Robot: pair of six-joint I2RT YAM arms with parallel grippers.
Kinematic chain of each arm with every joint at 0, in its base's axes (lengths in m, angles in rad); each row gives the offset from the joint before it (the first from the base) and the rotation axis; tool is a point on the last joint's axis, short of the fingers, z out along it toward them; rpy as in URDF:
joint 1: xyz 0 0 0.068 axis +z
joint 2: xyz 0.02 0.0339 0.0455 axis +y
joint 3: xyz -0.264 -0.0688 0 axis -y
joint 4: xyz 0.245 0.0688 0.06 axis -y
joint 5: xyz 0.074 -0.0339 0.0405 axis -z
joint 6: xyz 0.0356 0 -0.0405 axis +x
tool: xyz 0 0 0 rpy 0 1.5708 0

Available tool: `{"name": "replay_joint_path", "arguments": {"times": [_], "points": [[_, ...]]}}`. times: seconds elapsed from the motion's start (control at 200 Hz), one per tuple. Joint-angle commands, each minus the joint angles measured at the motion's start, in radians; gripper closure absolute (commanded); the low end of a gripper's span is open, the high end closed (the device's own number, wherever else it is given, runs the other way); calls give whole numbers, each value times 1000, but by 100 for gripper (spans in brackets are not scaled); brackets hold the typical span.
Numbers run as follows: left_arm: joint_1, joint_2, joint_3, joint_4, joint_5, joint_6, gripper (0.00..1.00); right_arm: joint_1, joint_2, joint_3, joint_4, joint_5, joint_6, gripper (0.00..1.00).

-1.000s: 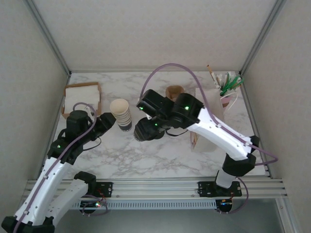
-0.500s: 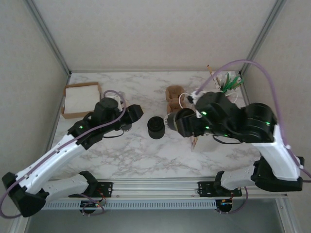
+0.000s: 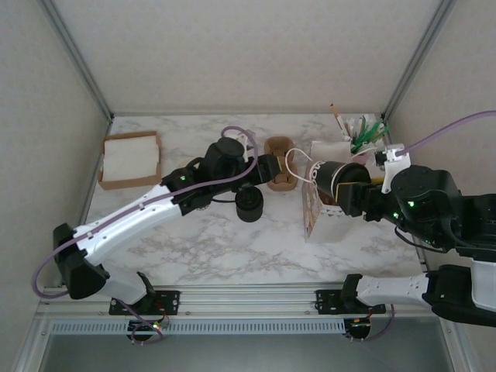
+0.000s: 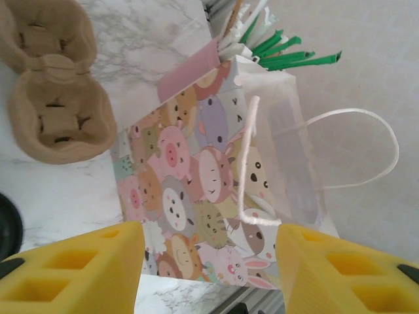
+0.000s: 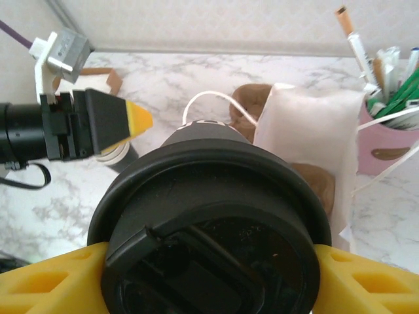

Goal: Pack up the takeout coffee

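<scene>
the right gripper (image 5: 209, 278) is pinching the takeout coffee (image 5: 209, 216) between its yellow fingers, holding it tipped on its side over the open top of the cartoon-animal paper bag (image 3: 322, 221) at the right of the marble table (image 3: 232, 248). the left gripper (image 4: 209, 261) is hovering with its fingers spread wide near the brown cup carrier (image 3: 280, 182), just left of the bag. a stack of black lids (image 3: 249, 203) is sitting nearer, beside the left arm.

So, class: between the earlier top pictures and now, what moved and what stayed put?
The right gripper, shut on the takeout coffee, swung right to the paper bag. The left gripper, open, reached right towards that bag. The black lid stack, cup carrier and napkin box stayed put.
</scene>
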Motion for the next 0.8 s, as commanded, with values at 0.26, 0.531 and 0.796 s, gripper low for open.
{"name": "replay_joint_path", "arguments": {"times": [0.26,0.531,0.796], "points": [[-15,78,83,40,17,48,44,-97,104,43,-190,87,-5,31],[-1,70,79,20,1,75,44,-311,188,27,-191,-45,-83,32],[25,56,44,37,25,95,44,-531,203,-60,-191,-217,-143,32]]}}
